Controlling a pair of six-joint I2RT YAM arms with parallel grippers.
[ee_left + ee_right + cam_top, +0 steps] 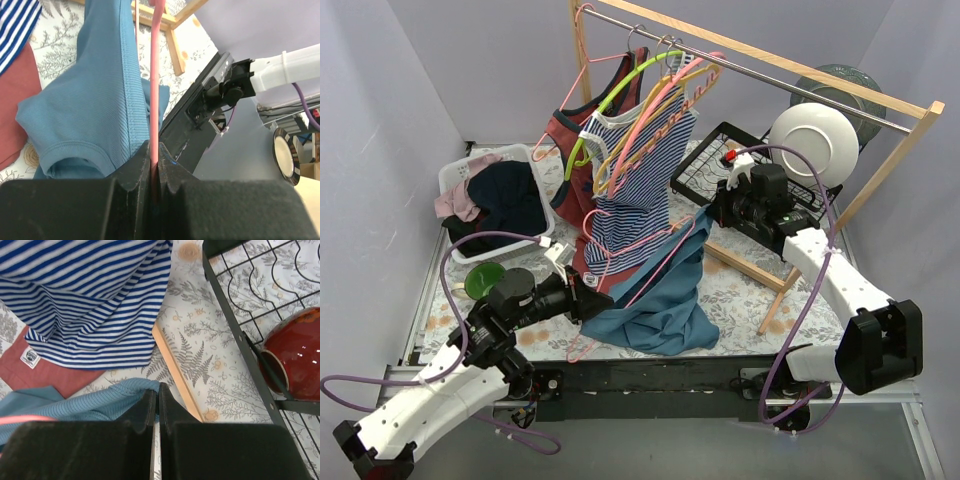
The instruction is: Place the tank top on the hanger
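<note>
Your left gripper point(154, 150) was clamped on the pink hanger point(156, 75), and the hanger's bar ran straight away from it toward the right gripper point(156, 392). That one pinched an edge of the teal tank top point(665, 295), which draped along the hanger between both arms.

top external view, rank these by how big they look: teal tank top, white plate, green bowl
1. tank top, clearly largest
2. white plate
3. green bowl, smallest, though partly hidden
</note>
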